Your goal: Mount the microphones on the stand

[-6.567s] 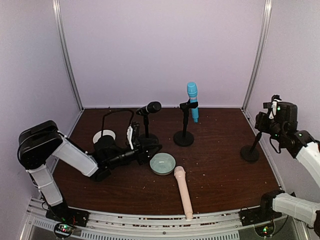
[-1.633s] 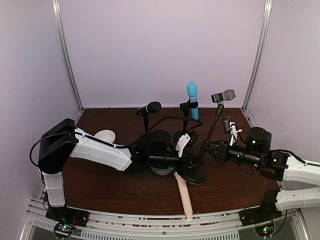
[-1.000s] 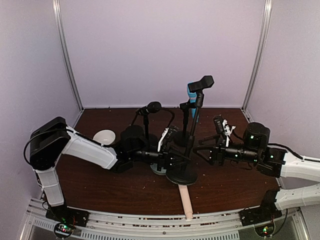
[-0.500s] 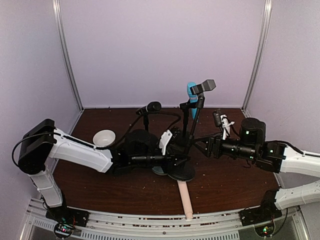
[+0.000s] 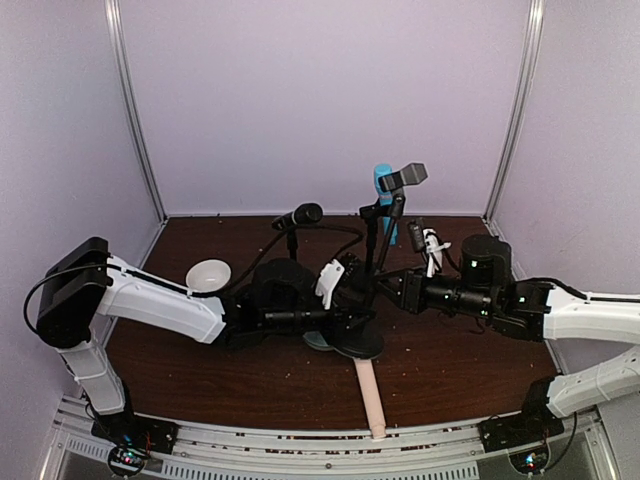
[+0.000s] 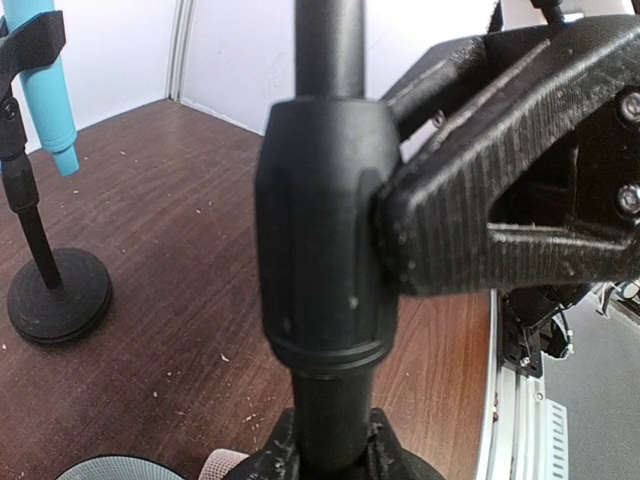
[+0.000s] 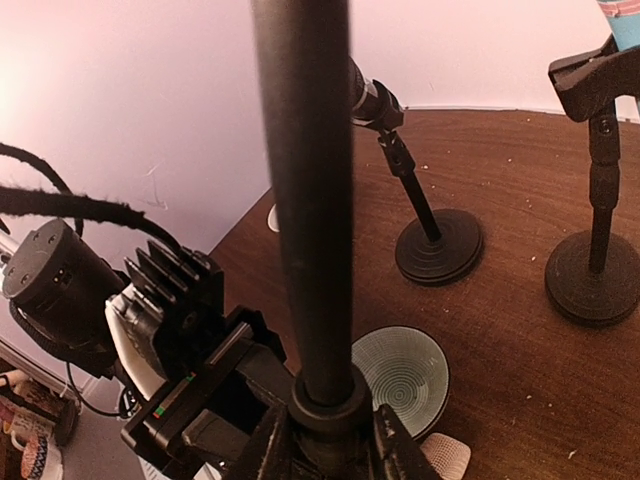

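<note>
Pink microphone (image 5: 368, 390) looks rigid and smooth, best gripped mid-body; left claw (image 6: 330, 455) pinches the stand, right claw (image 7: 326, 440) is part open around it.

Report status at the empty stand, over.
Left fingers shut on stand, right fingers part open around it. Pink mic flat on table, unmounted; blue mic, black mic clipped in. Green bowl beside stand base.

Matt black stand (image 6: 325, 230), wood-grain table (image 6: 150, 200)
</note>
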Action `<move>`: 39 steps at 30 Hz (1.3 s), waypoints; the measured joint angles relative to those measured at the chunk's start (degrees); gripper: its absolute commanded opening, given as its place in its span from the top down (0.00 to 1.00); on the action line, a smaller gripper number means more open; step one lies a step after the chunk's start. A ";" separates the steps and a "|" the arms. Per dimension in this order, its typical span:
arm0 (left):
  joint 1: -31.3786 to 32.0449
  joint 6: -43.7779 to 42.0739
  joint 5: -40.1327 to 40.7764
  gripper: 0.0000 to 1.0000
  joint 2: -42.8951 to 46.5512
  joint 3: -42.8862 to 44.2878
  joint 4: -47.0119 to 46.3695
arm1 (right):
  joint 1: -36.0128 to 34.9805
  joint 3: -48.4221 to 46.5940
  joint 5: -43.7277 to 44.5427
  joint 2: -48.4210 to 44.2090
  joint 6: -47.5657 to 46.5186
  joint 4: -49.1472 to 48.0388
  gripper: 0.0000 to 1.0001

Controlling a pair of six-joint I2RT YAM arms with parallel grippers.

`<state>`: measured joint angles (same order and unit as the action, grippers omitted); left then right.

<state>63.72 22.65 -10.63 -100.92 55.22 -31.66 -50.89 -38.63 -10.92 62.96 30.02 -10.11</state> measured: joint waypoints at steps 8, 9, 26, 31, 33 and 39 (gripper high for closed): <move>0.26 -0.07 -2.05 1.00 0.00 0.00 -0.33 | 0.00 0.00 -0.20 1.70 0.48 -1.81 0.72; 0.26 -0.07 -2.12 1.00 0.00 0.00 -0.35 | 0.00 0.00 -0.28 1.73 0.50 -1.90 0.79; -3.58 0.20 -24.79 1.00 -2.99 -2.75 -10.47 | 0.48 4.11 -16.35 0.94 -13.75 -9.29 0.92; -3.78 0.92 -29.90 1.00 -3.15 -3.69 -13.00 | 0.24 5.27 -17.05 -0.68 -15.61 -9.42 0.59; -3.78 2.29 -30.32 1.00 -3.13 -4.24 -14.08 | 0.48 5.92 -15.76 -1.16 -16.26 -9.44 0.54; -3.96 4.50 -28.39 1.00 -3.13 -6.29 -15.02 | 0.90 6.19 -12.70 -1.16 -16.41 -6.45 0.49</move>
<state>59.77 27.16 -39.03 -104.05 48.93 -46.68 -50.00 -32.45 -23.62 61.80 13.61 -16.56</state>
